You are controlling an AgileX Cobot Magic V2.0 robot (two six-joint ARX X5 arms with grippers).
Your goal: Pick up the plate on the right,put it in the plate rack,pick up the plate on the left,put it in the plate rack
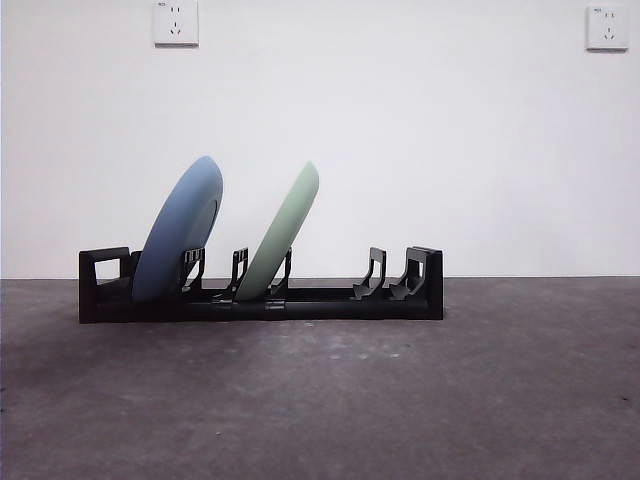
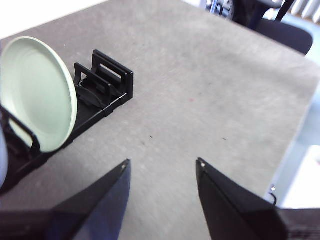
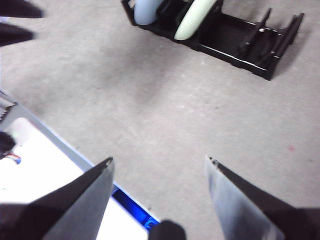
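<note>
Plates, one round pale-blue (image 1: 180,230) and one round pale-green (image 1: 282,232), both lean in the long black slotted plate rack (image 1: 262,298) mid-table, so the job looks finished; best now is keeping both arms clear. Left pincer (image 2: 162,167) and right pincer (image 3: 159,162) hang wide and empty. Only the left wrist view shows the green plate's face; the front view shows neither arm.

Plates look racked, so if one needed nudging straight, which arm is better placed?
Left, probably, though neither is close. Its open gripper has the green plate and rack nearer and larger in view. The right gripper, also open, sees the blue plate farther off.
</note>
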